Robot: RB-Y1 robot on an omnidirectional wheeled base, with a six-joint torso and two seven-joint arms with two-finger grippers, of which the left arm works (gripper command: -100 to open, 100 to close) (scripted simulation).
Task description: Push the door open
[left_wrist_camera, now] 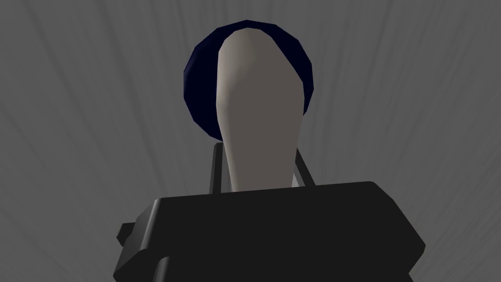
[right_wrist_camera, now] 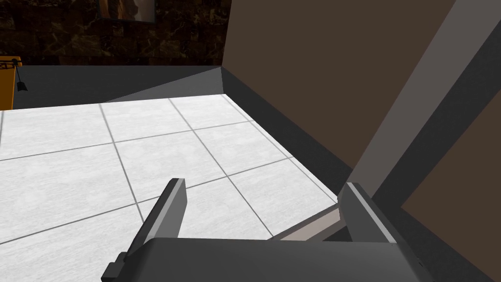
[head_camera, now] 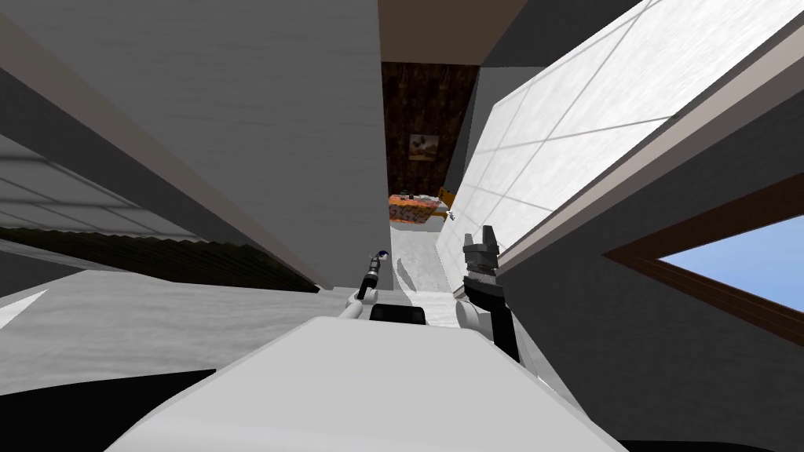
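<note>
You're clamping the left gripper on the door handle — the best hold; the door, sitting at eleven o'clock, is probably handling rigid and heavy — the right gripper is hanging open.

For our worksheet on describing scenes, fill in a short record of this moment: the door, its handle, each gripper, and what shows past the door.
door: grey, with a narrow gap at its edge
handle: light grey lever on a dark blue round base
left gripper: shut on the handle
right gripper: open, holding nothing, beside the white tiled wall
past the gap: dark-walled room with orange furniture
</note>
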